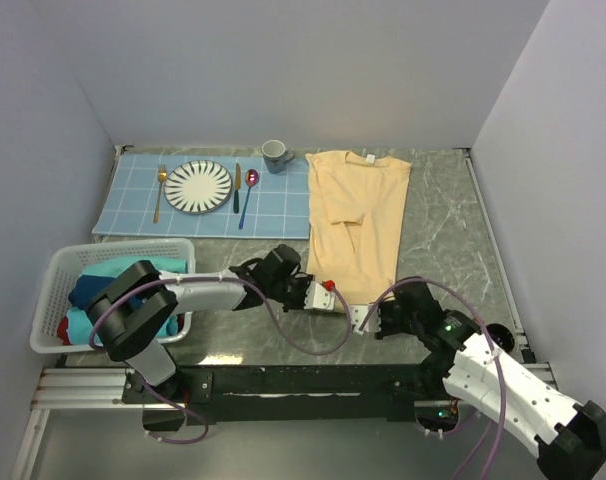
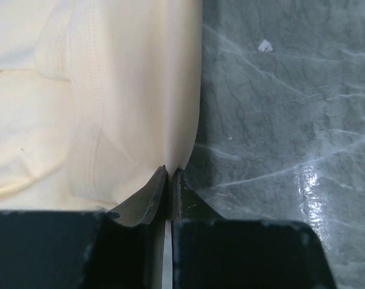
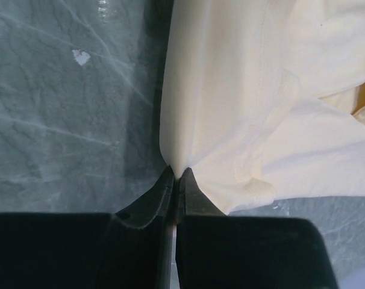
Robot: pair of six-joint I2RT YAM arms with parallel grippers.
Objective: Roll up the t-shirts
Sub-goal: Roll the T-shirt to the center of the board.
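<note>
A pale yellow-tan t-shirt lies on the marble table, folded lengthwise, its white neck label at the far end. My left gripper is at the near left corner of its hem. In the left wrist view, that gripper is shut on the shirt's folded edge. My right gripper is at the near hem, a little to the right. In the right wrist view, it is pinched shut on the cloth. Teal and navy t-shirts lie in the basket.
A white basket stands at the near left. A light blue grid placemat at the back left carries a plate, fork, knife, spoon and a grey mug. Walls close the sides and back.
</note>
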